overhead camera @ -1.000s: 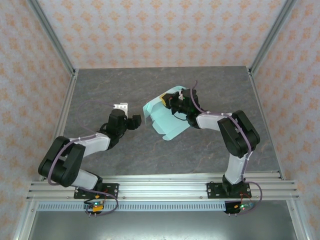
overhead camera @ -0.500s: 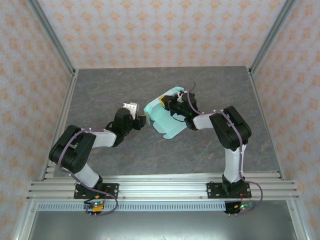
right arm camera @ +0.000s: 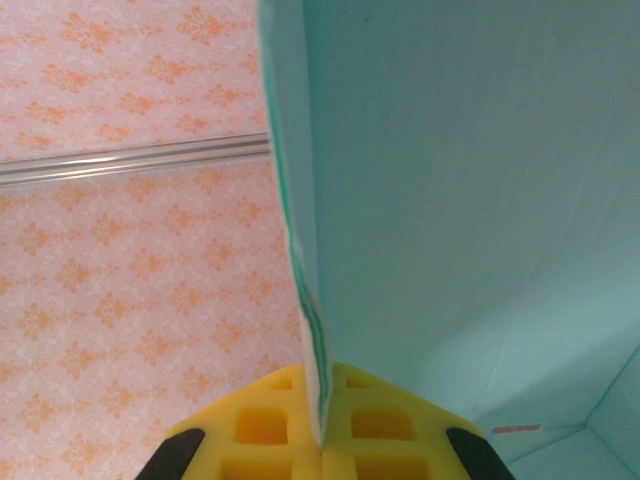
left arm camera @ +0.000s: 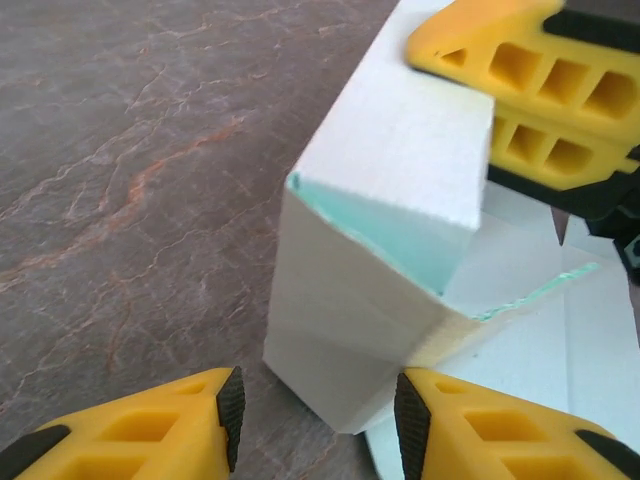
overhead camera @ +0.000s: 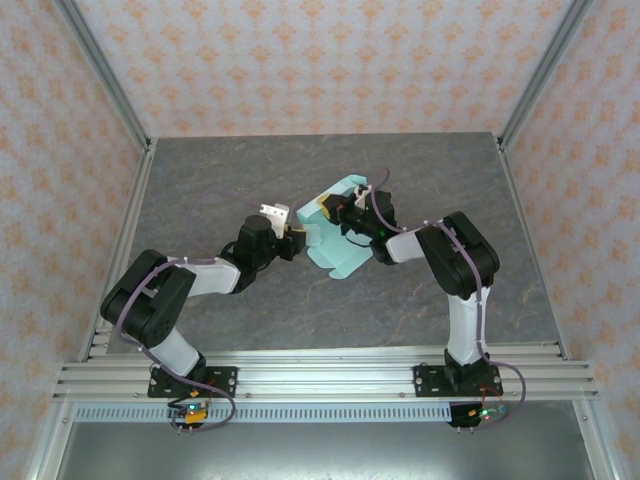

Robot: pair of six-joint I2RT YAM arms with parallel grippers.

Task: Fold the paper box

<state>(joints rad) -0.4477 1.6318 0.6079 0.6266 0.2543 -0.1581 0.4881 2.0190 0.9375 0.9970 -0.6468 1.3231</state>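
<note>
Paper box point(overhead camera: 338, 245): thin card, light, floppy, dents easily. One raised wall is pinched tight in the right gripper point(right arm camera: 322, 405). Left gripper point(left arm camera: 320, 410) sits just beside the right gripper, jaws parted astride a folded corner. Best held near the creases, gently.

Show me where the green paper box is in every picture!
Top external: paper box mid-table.
Left wrist: centre, pale folded corner.
Right wrist: mint wall on the right.
Shared landmark: the right gripper pinching it, yellow, top right in left wrist, bottom in right wrist.
</note>
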